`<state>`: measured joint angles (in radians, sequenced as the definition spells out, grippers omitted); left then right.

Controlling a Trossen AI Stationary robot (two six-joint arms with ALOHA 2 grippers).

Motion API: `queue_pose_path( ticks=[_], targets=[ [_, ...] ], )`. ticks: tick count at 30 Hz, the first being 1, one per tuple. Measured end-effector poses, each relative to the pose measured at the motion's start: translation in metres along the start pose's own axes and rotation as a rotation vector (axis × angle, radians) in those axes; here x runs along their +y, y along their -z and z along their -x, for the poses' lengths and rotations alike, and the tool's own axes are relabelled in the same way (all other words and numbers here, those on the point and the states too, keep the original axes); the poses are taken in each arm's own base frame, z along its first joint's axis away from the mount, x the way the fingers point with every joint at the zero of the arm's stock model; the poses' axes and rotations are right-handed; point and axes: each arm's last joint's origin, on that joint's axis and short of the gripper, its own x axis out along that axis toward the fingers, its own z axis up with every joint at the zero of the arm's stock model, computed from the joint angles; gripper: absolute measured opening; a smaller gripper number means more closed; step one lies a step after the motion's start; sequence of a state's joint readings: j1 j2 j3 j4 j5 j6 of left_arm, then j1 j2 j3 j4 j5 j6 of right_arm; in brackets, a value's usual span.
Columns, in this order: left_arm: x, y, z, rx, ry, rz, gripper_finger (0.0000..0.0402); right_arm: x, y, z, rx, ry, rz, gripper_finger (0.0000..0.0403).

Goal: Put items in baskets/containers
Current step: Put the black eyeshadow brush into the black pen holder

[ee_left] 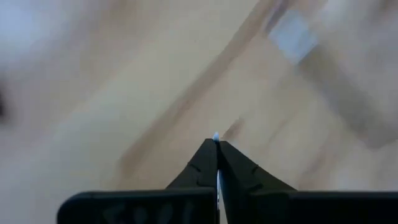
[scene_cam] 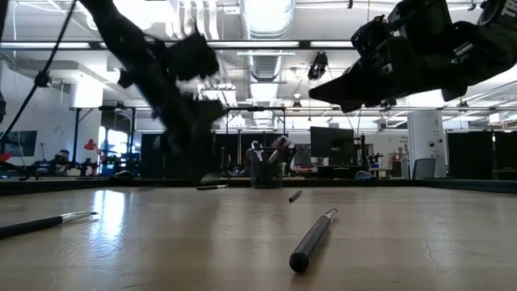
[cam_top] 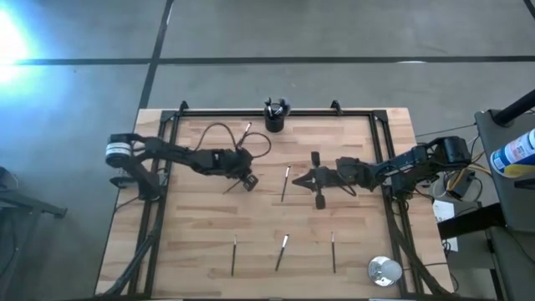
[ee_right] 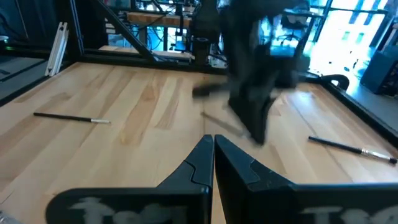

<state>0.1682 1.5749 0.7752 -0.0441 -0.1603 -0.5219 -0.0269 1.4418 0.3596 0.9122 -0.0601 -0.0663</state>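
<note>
My left gripper (cam_top: 247,181) is clenched over a brush (cam_top: 233,186) lying diagonally, black cup (cam_top: 276,117) beyond, far-right.

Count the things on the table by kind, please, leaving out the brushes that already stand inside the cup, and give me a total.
brushes outside the cup: 6
black cup: 1
silver disc: 1
Total: 8
</note>
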Motion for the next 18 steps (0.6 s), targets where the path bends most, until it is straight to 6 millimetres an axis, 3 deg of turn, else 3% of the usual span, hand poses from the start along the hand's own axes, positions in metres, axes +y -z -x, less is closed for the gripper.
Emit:
queue_pose_path(
  ticks=[3,11,18],
  targets=[
    [-0.006,-0.010,0.018,-0.128,0.072,0.000,0.0001,0.000,0.005,0.002,0.018,0.000,-0.011,0.0008],
    [-0.003,0.012,0.036,-0.507,0.389,0.058,0.0000,0.001,0.019,0.007,0.002,0.012,-0.122,0.0008],
    [0.004,0.027,0.039,-0.726,0.529,0.052,0.0000,0.000,0.030,-0.018,-0.161,0.008,-0.349,0.0014]
  ],
)
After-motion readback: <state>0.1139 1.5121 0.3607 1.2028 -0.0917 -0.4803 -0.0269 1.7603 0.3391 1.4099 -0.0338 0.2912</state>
